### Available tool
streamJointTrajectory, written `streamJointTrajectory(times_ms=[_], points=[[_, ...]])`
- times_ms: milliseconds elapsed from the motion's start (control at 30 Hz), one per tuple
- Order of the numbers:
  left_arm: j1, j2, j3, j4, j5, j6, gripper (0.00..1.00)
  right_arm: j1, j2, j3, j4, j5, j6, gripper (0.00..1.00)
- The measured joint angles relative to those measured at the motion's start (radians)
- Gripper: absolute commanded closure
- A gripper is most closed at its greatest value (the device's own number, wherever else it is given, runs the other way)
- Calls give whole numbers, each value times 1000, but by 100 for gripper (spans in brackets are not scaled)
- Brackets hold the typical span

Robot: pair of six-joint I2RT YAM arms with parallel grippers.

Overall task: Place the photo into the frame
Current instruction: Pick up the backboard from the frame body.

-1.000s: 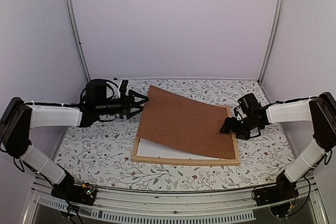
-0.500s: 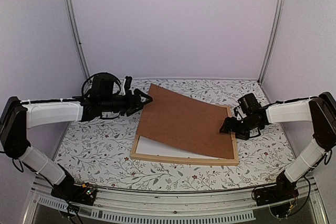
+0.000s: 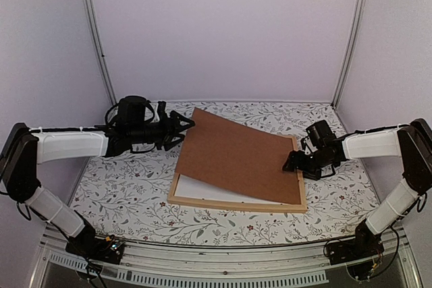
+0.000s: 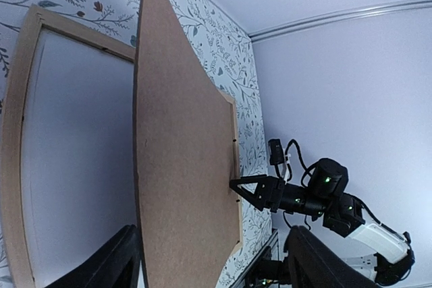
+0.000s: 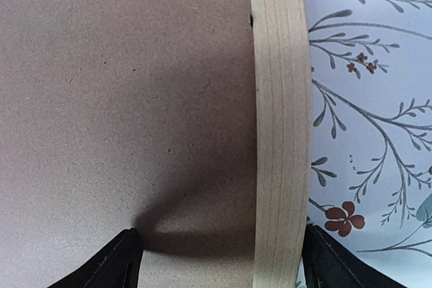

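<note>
Shows photo white-side-up in frame under board, left tool and right tool open. Likely light, bendy; best pinched at an edge.

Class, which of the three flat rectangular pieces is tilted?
The brown board; its left edge lifts above the wooden frame and white sheet, which lie flat.
</note>
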Motion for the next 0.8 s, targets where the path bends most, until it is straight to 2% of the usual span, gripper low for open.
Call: streamJointTrajectory(times_ms=[133,367,533,800], points=[[7,12,0,17,9,-53,30,0,-4,-5,2,5,0,17],[-48,55,24,-5,212,-114,39,26,-5,-15,35,-76,-10,17],[-37,55,32,-27,259,-125,39,26,-5,-19,44,-86,-13,16],[-36,55,170,-256,276,32,31,27,-5,-21,53,-120,-13,17]])
